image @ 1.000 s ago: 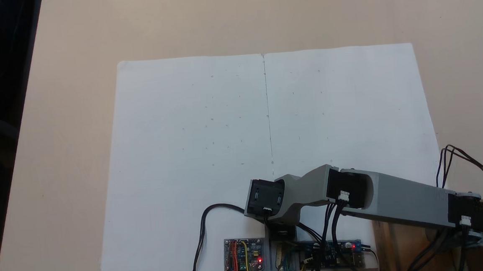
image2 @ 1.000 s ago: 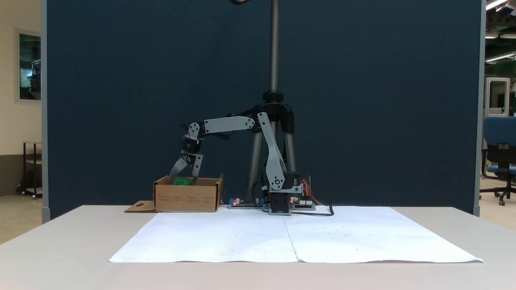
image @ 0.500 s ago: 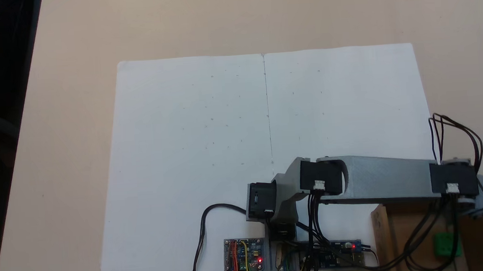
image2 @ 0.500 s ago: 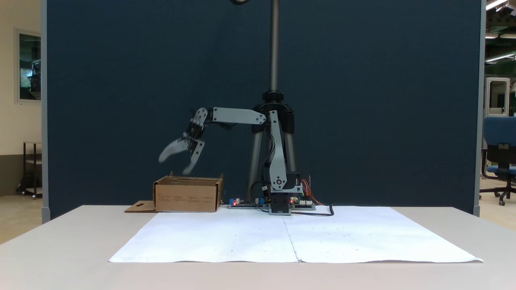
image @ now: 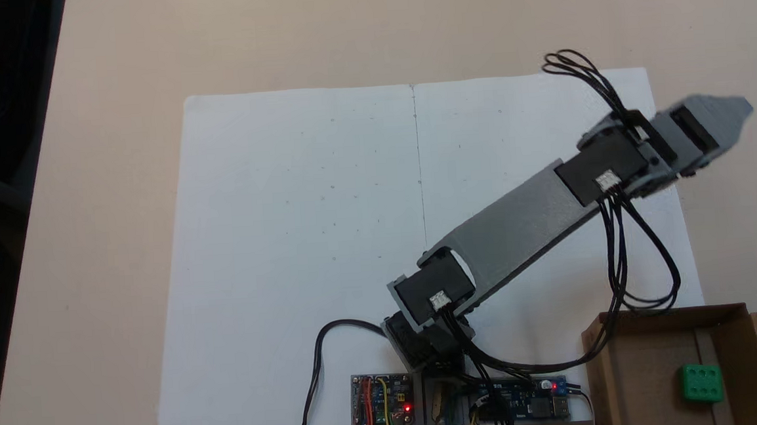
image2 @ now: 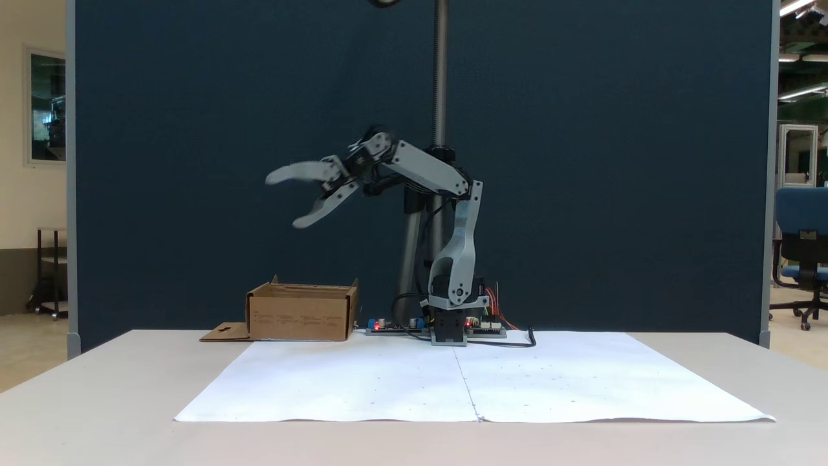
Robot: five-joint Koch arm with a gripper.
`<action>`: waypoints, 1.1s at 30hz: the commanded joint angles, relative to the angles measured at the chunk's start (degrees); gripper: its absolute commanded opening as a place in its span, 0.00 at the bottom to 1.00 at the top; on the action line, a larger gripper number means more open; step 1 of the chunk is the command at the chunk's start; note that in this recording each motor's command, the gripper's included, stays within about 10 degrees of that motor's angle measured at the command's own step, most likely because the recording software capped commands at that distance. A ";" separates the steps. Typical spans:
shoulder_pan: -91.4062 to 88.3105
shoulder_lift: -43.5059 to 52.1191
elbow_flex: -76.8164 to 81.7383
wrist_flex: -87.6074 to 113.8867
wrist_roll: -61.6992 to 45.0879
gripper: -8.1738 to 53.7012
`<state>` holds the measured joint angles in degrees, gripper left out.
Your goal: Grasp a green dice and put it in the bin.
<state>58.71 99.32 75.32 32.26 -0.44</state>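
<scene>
green dice (image: pixel 702 382): inside bin, resting | bin (image: pixel 638 380): brown cardboard, open

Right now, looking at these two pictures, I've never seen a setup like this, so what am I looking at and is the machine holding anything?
It is a small grey hobby robot arm bolted at a table's edge. One fixed view looks down from above; the other looks across the table from the front. Its gripper, the two-fingered claw, hangs open and empty in the air. A large white paper sheet covers the table. Beside the arm's base sits the bin, a low cardboard box, and the green dice lies inside it, six pips up.
</scene>
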 commanded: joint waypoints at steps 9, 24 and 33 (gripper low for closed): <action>-26.81 6.33 -0.44 -5.36 3.16 0.84; -52.47 20.57 27.86 -28.54 3.08 0.86; -53.79 27.42 58.45 -44.45 -0.53 0.84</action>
<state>4.57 124.45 133.86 -4.31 -0.44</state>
